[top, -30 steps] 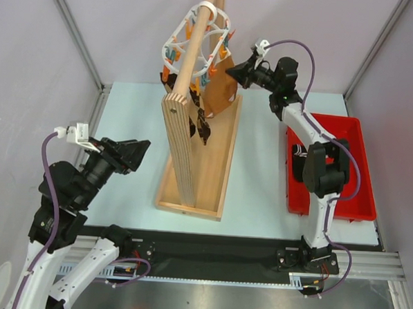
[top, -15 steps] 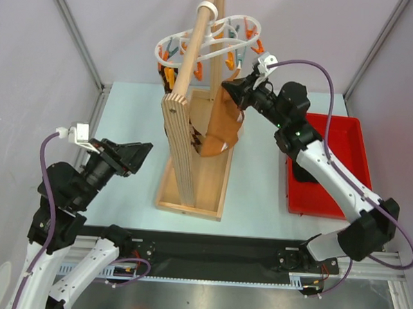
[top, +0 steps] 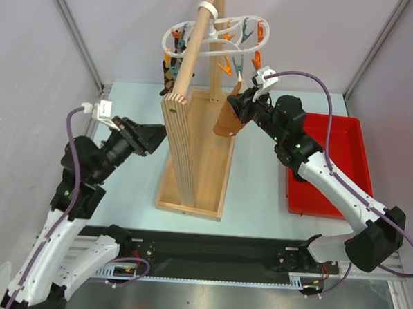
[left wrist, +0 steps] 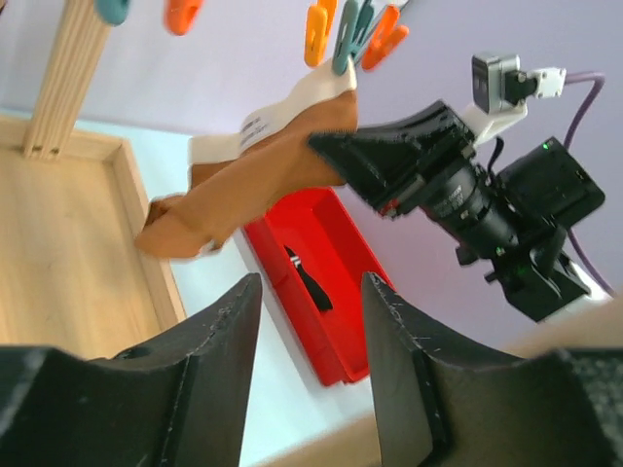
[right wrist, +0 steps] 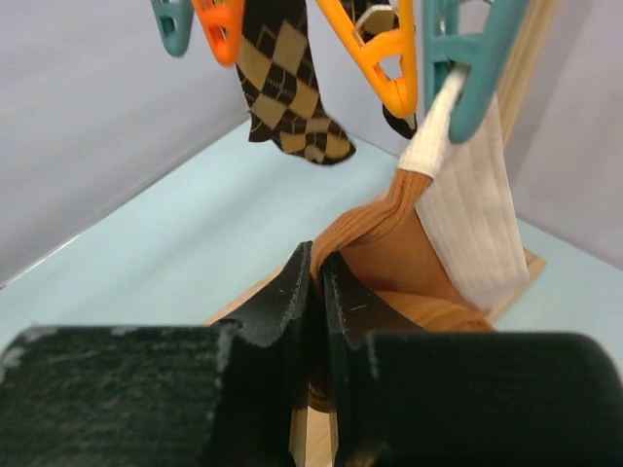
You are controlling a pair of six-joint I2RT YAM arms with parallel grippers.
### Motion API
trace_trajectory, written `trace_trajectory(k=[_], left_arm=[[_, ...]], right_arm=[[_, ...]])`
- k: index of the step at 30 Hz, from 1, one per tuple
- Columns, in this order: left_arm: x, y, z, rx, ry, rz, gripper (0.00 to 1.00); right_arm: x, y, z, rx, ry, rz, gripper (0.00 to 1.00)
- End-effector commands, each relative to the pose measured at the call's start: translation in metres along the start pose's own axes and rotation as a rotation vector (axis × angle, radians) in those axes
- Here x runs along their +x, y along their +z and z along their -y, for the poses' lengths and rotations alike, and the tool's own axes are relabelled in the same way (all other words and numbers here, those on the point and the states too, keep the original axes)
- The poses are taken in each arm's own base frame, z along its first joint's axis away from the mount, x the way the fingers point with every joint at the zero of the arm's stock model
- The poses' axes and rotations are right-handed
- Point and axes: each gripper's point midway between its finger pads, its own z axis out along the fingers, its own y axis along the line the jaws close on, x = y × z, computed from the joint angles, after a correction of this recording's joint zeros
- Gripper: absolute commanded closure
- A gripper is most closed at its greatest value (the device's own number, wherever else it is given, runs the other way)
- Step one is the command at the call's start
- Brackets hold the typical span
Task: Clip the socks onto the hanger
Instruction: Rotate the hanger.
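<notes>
1. No text, brand, number or sign is legible in any of the three views.
2. Left wrist view: the tan sock (left wrist: pixel 255 185) has a pale cuff (left wrist: pixel 292 105) with small whitish print (left wrist: pixel 253 125) near its lower edge, in what looks like two short lines.
3. The print is too small and blurred to make out any letters or digits. Cannot tell whether it is a brand or a size mark.
4. Top view: the sock is too small to show the print at all.
</notes>
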Motion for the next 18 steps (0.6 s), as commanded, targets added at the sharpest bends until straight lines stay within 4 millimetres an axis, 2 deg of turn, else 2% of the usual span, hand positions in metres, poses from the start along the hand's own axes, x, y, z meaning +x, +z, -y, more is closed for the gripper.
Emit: trace_trajectory(k=[1,3,4,9,11,18], left_arm=[[-0.005,0.036,0.006,0.103,0.054,0.031,0.5],[-0.008,0.051,0.004,0.115,0.066,0.048,0.52],[-0.008,0.065,0.002,0.135,0.067,0.054,0.53],[-0.008,0.101,0.005,0.209,0.033,0.052,0.54],[-0.003,0.118,-0.001,0.214,0.026,0.044,0.54],[-0.013,0.155,-0.016,0.164,0.059,0.062,0.56]], right_arm=[[-0.014,-0.009,0.001,0.027,0.017,0.04,0.89],[-0.013,-0.011,0.0,0.02,0.017,0.036,0.89],[-0.013,-0.012,-0.001,0.02,0.019,0.04,0.88],[-0.01,-0.015,-0.001,0.021,0.014,0.043,0.87],[-0.009,-0.016,0.0,0.023,0.013,0.04,0.87],[-0.008,-0.016,0.006,0.043,-0.02,0.045,0.79]])
